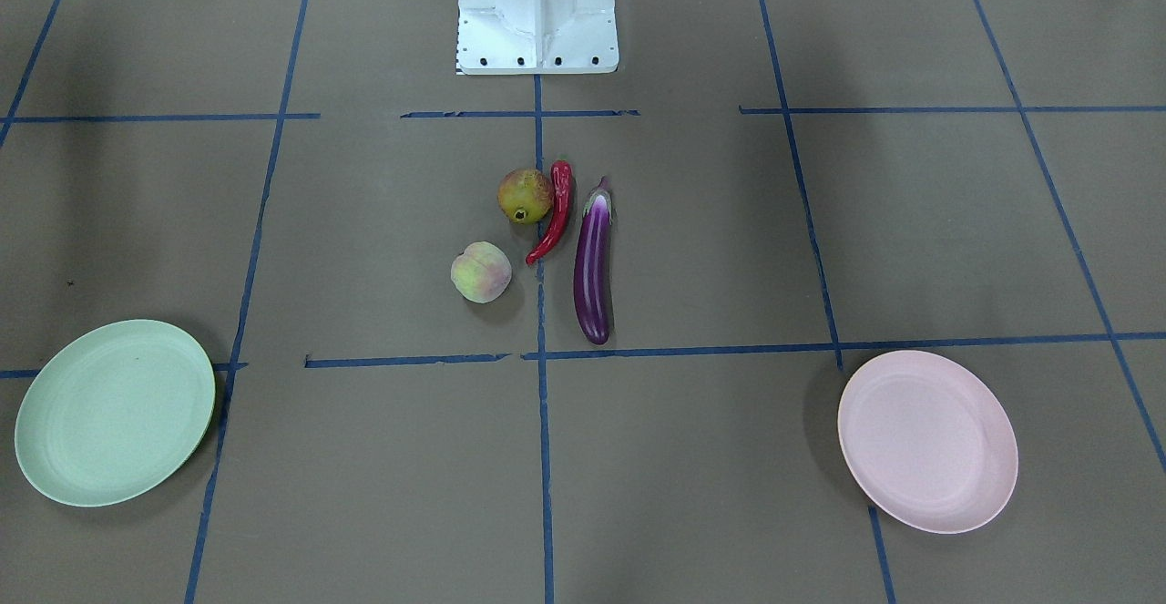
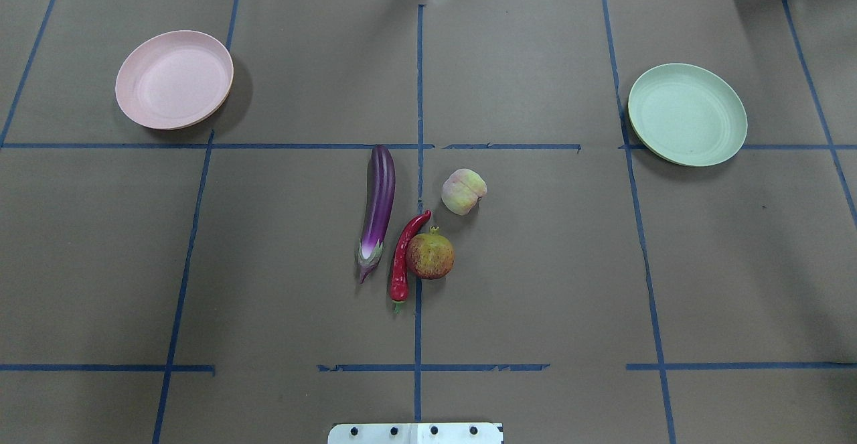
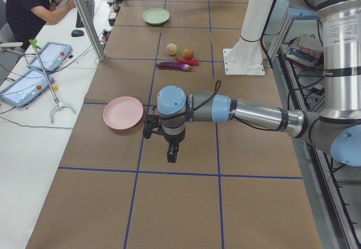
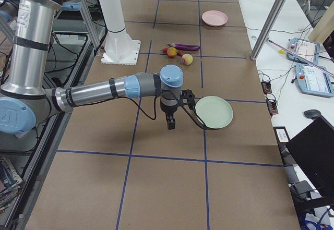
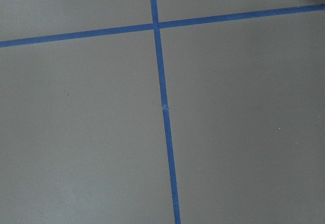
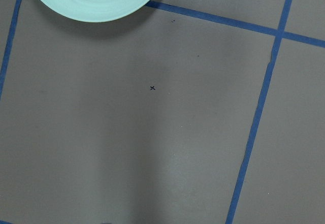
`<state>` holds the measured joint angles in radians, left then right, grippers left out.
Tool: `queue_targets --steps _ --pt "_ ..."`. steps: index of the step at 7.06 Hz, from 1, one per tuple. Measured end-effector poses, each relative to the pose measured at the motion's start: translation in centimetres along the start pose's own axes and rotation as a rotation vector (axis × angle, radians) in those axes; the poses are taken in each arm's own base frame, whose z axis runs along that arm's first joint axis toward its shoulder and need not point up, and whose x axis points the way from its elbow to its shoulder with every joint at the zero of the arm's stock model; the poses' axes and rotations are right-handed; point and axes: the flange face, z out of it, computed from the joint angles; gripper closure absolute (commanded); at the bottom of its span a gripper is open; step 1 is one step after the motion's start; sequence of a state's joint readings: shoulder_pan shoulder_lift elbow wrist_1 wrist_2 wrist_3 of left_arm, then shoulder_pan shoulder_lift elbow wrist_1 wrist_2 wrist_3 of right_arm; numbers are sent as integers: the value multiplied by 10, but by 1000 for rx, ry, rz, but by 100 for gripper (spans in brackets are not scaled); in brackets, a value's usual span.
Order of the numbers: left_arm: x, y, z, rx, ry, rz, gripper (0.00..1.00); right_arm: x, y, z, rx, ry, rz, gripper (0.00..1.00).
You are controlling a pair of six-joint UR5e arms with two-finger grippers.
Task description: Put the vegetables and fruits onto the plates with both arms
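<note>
The purple eggplant (image 2: 378,206), red chili (image 2: 406,254), red-yellow pomegranate (image 2: 430,255) and pale peach (image 2: 463,191) lie close together at the table's middle. The chili touches the pomegranate. The pink plate (image 2: 174,79) lies far left and the mint green plate (image 2: 687,114) far right, both bare. My left gripper (image 3: 171,154) hangs above the table beside the pink plate and shows only in the exterior left view. My right gripper (image 4: 170,122) hangs beside the green plate (image 4: 214,111) and shows only in the exterior right view. I cannot tell whether either is open or shut.
The white base block (image 2: 415,432) stands at the table's near edge. Blue tape lines (image 2: 418,163) cross the brown table cover. A person (image 3: 34,3) sits at a side desk with tablets. A metal post (image 4: 271,19) stands by the table's edge.
</note>
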<state>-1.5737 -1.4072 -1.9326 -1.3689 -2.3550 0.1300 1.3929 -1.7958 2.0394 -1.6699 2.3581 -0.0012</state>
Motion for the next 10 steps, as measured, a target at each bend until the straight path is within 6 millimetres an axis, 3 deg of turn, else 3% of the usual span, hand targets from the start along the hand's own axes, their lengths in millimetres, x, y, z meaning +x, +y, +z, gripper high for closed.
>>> queue_targets --steps 2,4,6,8,10 --pt "-2 -1 2 -4 4 -4 0 -30 -26 0 7 -12 50 0" --pt "-3 0 3 -6 4 -6 0 -100 -64 3 7 -42 134 0" --pt "-2 0 2 -5 3 -4 0 -211 -104 16 -8 -83 223 0" --pt "-1 1 3 -5 5 -1 0 -348 -134 55 15 -49 347 0" --pt "-1 4 2 -5 6 5 0 -471 -168 89 74 -30 541 0"
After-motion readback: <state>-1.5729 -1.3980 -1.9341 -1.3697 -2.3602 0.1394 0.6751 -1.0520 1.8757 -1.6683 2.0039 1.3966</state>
